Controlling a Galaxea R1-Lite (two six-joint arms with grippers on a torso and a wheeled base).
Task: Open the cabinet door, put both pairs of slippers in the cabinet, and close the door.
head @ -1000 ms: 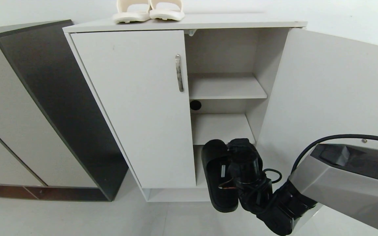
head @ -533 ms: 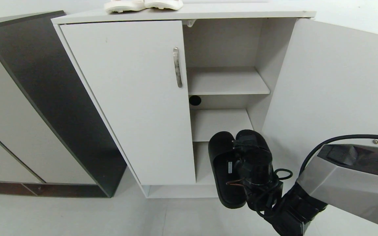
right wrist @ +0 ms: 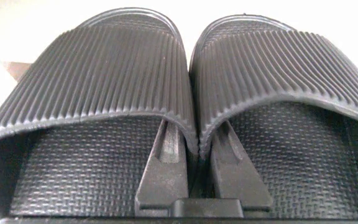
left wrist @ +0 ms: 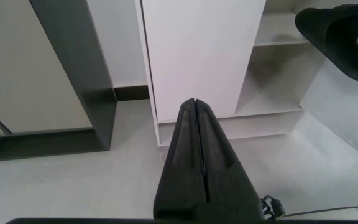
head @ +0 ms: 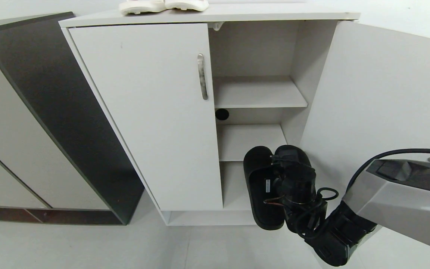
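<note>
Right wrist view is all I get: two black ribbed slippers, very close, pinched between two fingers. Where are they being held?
Observer: The black slippers hang low in front of the open right half of the white cabinet, near its bottom compartment.
Visitor: Are there any other slippers around?
Observer: Yes, a cream pair lies on top of the cabinet, above its shut left door.
</note>
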